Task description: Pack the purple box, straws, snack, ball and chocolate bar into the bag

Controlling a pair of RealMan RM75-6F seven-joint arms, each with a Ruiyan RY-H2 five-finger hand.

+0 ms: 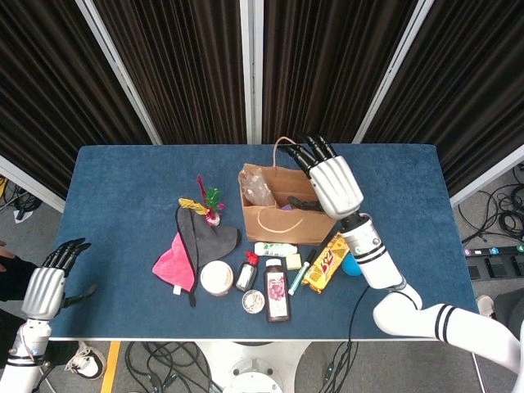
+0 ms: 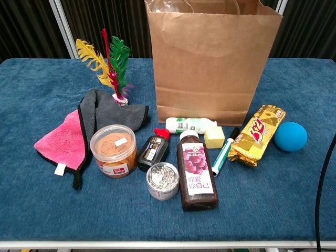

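Observation:
The brown paper bag (image 1: 278, 219) (image 2: 210, 63) stands upright mid-table. My right hand (image 1: 332, 182) hovers over its right side with the fingers stretched out toward the far rim and handle, holding nothing I can see. A clear packet of straws (image 1: 259, 185) shows inside the bag at its left, with a bit of purple (image 1: 285, 206) beside it. The orange snack is out of sight. The gold chocolate bar (image 1: 325, 264) (image 2: 256, 134) and the blue ball (image 1: 352, 264) (image 2: 290, 136) lie on the table right of the bag's front. My left hand (image 1: 47, 286) is open at the table's front left corner.
In front of the bag lie a white tube (image 2: 190, 124), a yellow cube (image 2: 214, 136), a pen (image 2: 223, 153), a grape bottle (image 2: 197, 172), a small dark bottle (image 2: 153, 150), a tin (image 2: 163, 180) and a jar (image 2: 113, 150). Grey and pink cloths (image 2: 79, 131) and a feather shuttlecock (image 2: 113, 63) sit left.

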